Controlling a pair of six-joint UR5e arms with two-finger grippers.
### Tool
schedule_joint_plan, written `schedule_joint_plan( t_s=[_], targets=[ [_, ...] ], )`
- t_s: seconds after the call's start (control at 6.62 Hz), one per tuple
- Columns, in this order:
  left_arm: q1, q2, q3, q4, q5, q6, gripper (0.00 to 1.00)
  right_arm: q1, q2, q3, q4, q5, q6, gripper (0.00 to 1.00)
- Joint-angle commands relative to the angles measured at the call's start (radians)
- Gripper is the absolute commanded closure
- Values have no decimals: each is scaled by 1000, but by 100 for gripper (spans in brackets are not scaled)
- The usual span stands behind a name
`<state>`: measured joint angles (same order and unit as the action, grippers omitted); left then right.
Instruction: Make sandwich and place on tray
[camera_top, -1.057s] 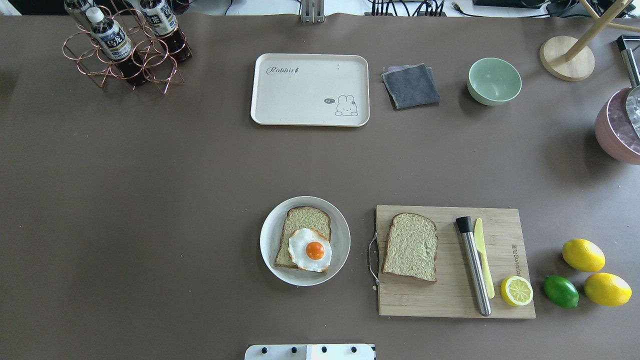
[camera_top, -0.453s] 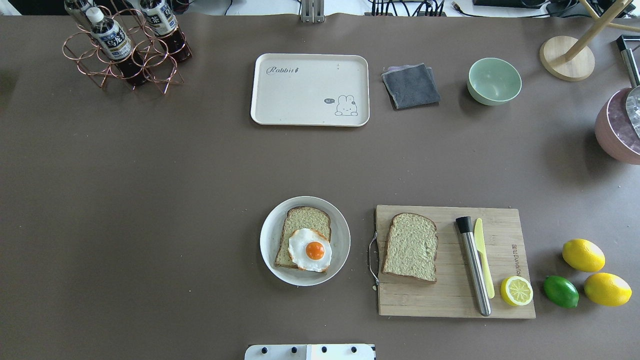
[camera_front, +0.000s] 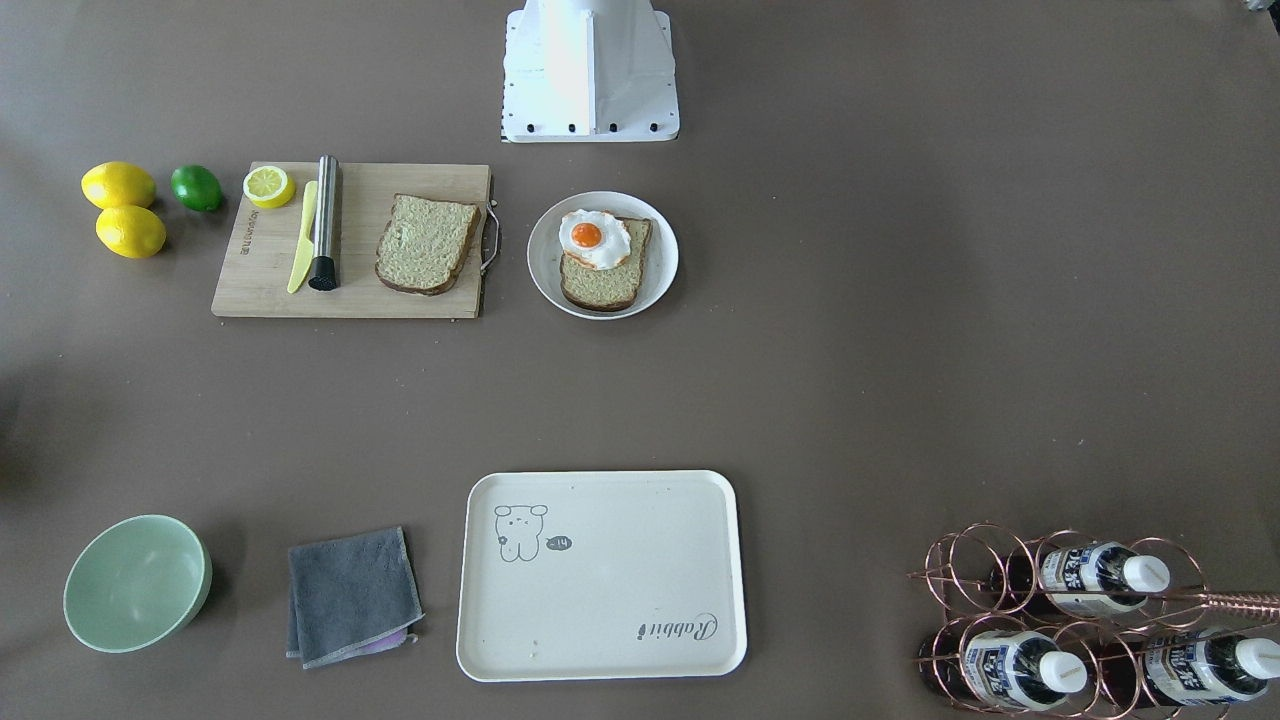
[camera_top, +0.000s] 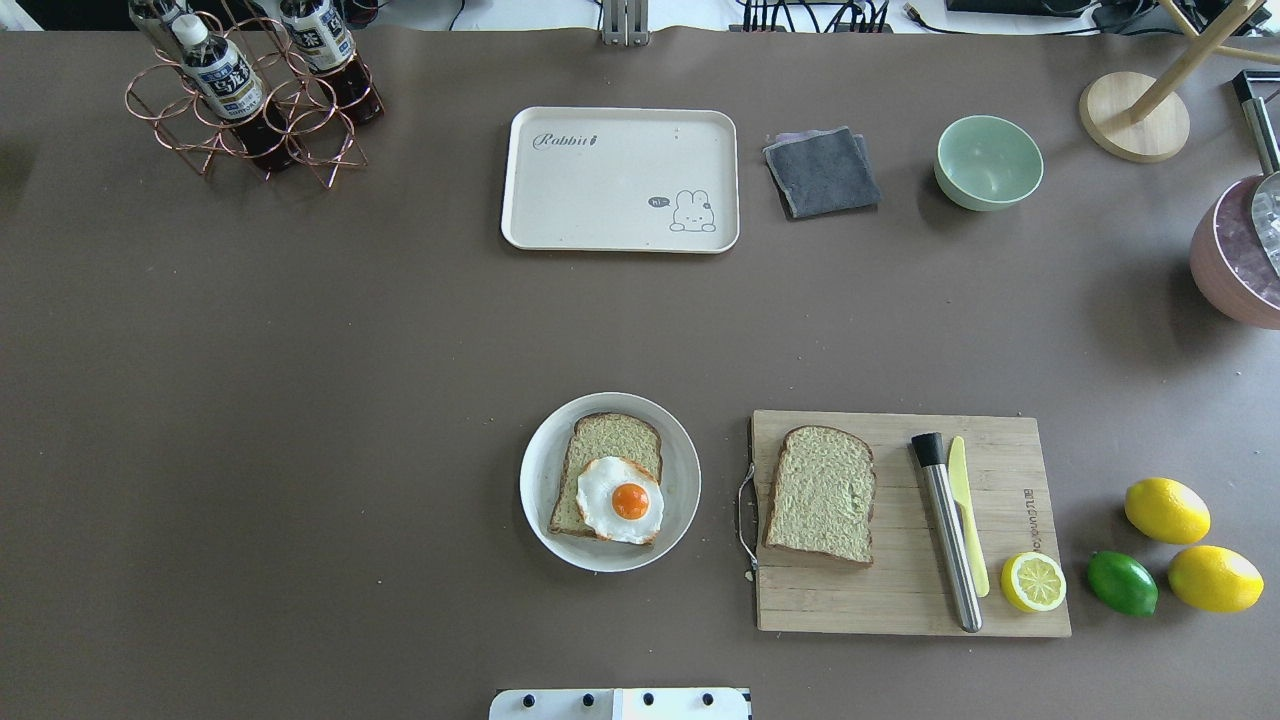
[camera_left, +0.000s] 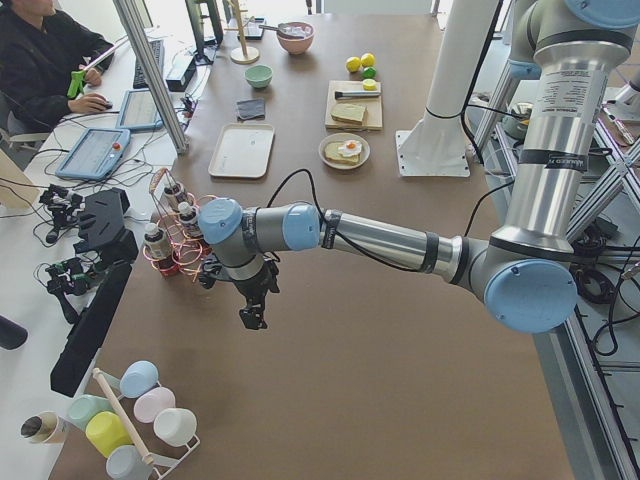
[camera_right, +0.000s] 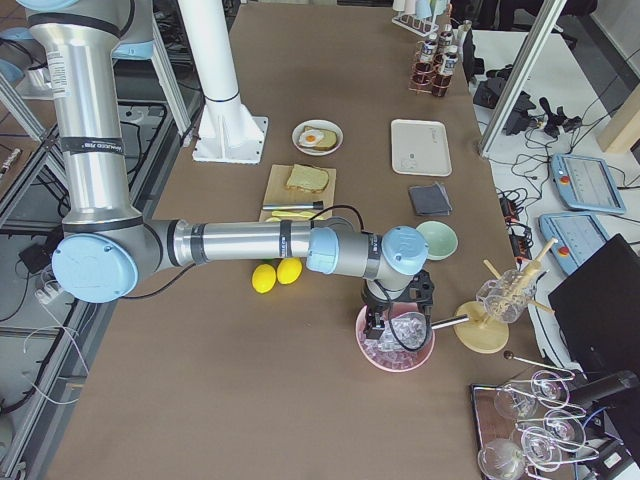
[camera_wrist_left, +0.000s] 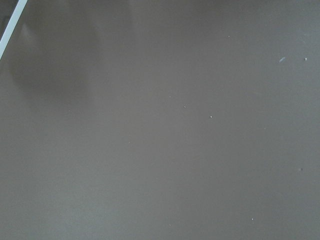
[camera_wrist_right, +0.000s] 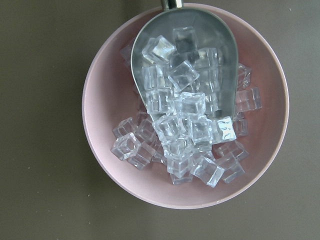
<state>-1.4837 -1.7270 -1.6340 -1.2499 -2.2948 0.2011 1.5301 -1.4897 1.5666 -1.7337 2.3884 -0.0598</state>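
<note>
One brown-crusted bread slice lies on a round white plate with a fried egg on top. A second slice lies bare on the wooden cutting board. The cream tray sits empty at the far middle of the table. My left gripper hangs over bare table beside the bottle rack, far from the food. My right gripper hangs over a pink bowl of ice. Both are open.
A yellow knife, a steel rod and a half lemon lie on the board. Two lemons and a lime lie to its right. A copper bottle rack, grey cloth, green bowl and ice bowl stand farther off.
</note>
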Motion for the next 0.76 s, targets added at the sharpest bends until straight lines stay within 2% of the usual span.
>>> schedule_joint_plan(
  t_s=[0.0,0.6],
  targets=[
    [6,-3,-1,0,0,0,2,-2,2,-2,0,0,0,0],
    [6,-12,-3,-2,0,3,2,-5,3,-7,2,0,0,0]
  ],
)
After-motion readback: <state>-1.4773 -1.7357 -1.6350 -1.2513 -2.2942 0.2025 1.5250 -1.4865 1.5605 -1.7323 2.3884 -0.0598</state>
